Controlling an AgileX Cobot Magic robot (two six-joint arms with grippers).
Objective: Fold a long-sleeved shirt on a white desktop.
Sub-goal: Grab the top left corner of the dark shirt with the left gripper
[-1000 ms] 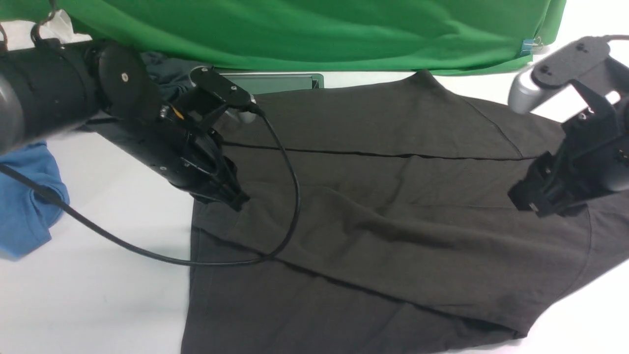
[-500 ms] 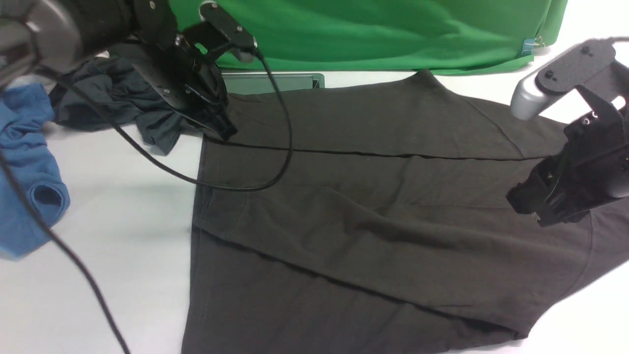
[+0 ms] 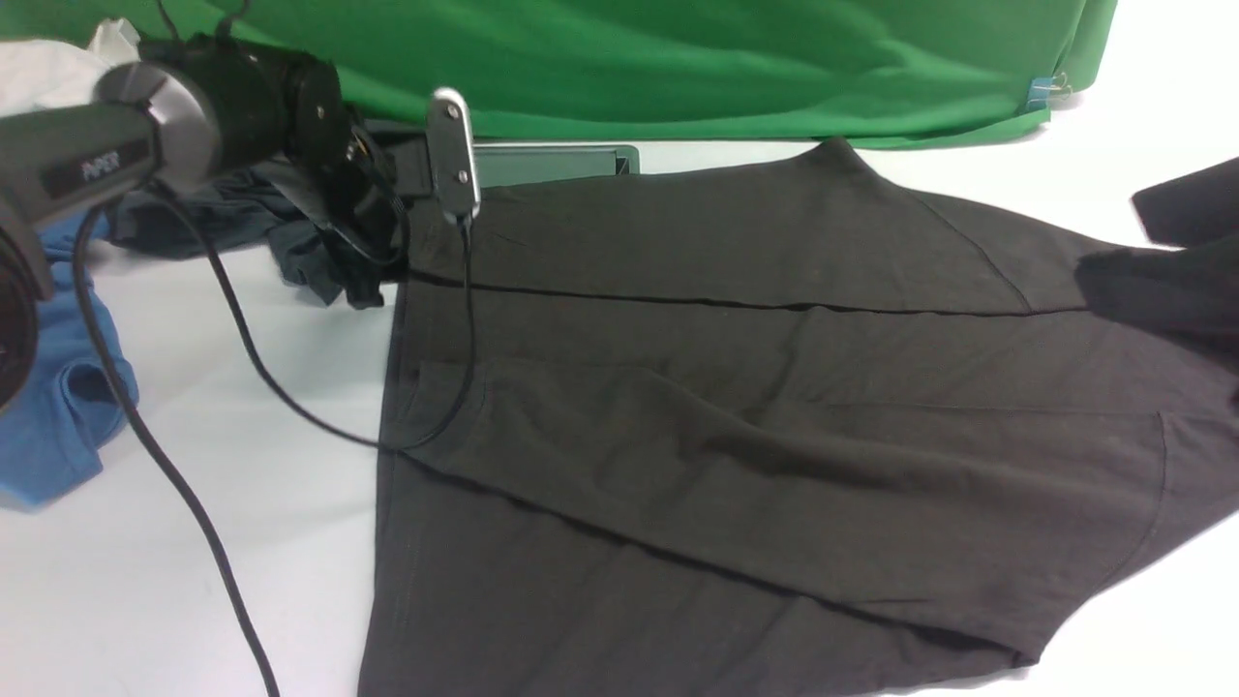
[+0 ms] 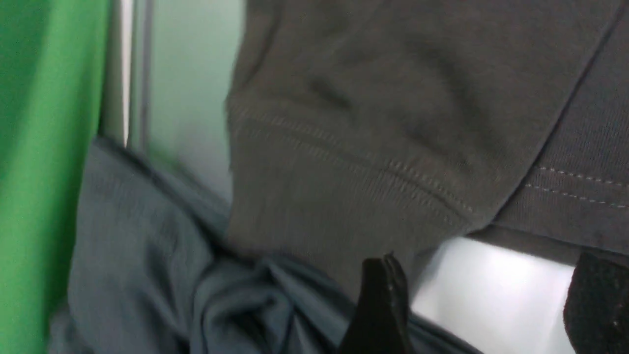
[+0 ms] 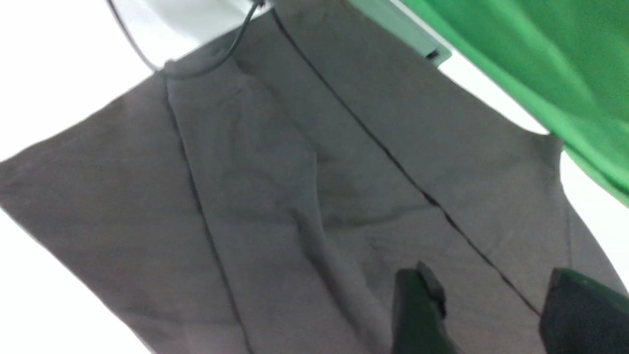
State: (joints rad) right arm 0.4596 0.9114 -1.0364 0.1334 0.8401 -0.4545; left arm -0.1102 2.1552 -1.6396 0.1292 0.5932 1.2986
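The long-sleeved shirt (image 3: 736, 407) lies flat, dark brownish-black, on the white desktop (image 3: 194, 503), with folds running across it. My left arm (image 3: 242, 97) reaches to the shirt's far left corner. In the left wrist view my left gripper (image 4: 486, 305) is open, with bare white desktop between its fingers (image 4: 383, 305). A ribbed, stitched edge of the shirt (image 4: 344, 196) lies just beyond them. My right arm is a blurred dark shape (image 3: 1162, 276) at the right edge. My right gripper (image 5: 496, 314) hangs open above the shirt (image 5: 295, 196), holding nothing.
A crumpled grey-teal garment (image 3: 290, 242) lies beside the shirt's far left corner, and a blue shirt (image 3: 48, 387) lies at the left edge. The grey-framed hatch (image 3: 552, 163) sits before the green backdrop (image 3: 678, 58). A black cable (image 3: 223, 329) trails over the table.
My left gripper went from the shirt's left middle to its far left corner and opened. My right arm pulled away toward the right edge and now shows blurred.
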